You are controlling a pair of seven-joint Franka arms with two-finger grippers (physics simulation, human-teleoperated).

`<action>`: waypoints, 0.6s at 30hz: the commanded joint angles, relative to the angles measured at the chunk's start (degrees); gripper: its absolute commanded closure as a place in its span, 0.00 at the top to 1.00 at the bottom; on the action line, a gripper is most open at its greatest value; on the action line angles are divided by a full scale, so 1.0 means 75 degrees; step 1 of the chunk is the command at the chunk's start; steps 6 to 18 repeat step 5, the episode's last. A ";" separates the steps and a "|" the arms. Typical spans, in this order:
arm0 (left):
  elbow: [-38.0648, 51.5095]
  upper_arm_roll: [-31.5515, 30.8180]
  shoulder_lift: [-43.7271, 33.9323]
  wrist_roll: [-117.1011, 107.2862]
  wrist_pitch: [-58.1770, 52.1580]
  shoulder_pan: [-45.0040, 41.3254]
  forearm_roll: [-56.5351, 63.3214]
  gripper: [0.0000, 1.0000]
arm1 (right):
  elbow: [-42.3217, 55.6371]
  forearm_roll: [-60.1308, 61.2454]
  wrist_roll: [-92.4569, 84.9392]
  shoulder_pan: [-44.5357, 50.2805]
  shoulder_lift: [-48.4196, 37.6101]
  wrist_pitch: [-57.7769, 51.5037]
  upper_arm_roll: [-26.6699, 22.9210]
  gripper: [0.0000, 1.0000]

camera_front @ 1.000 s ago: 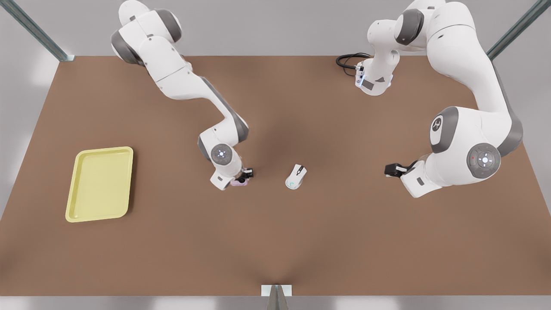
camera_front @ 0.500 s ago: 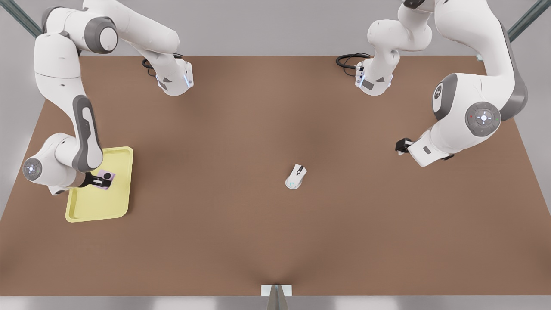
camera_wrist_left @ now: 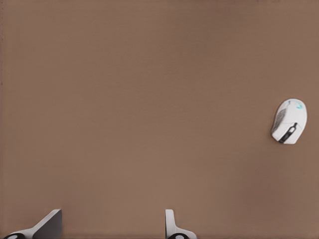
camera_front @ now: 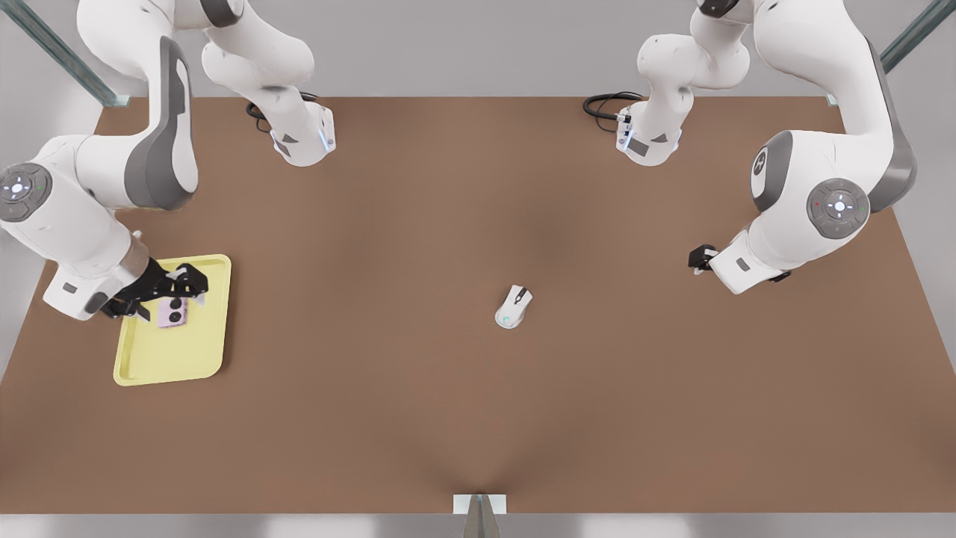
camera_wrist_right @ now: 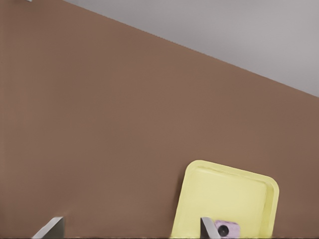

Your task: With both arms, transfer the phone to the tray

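I'm seeing phone point(camera_front: 171, 313) lying flat in tray point(camera_front: 202, 351), left of frame. Right gripper point(camera_front: 183, 285) hovering just above it, fingers spread, gripping nothing. Left gripper point(camera_front: 699, 258) waiting right of frame, fingers apart, mouse point(camera_front: 513, 306) well clear.

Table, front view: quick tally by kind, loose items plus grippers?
Phone: 1, lying in the tray
Tray: 1
Computer mouse: 1, on the table
Grippers: 2, right gripper open above the phone, left gripper open, waiting at the front view's right
Total: 5
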 commanded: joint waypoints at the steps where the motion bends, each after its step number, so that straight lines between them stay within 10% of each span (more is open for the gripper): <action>1: 0.0004 0.0000 -0.0008 -0.0250 -0.0063 0.0000 0.0031 1.00 | -0.0015 0.0198 0.2068 -0.0023 -0.0077 -0.1361 0.0006 1.00; 18: 0.0004 -0.0012 -0.0008 -0.0250 -0.0075 0.0000 0.0031 1.00 | 0.0067 0.0421 0.2607 -0.0035 0.0063 -0.1455 -0.0006 1.00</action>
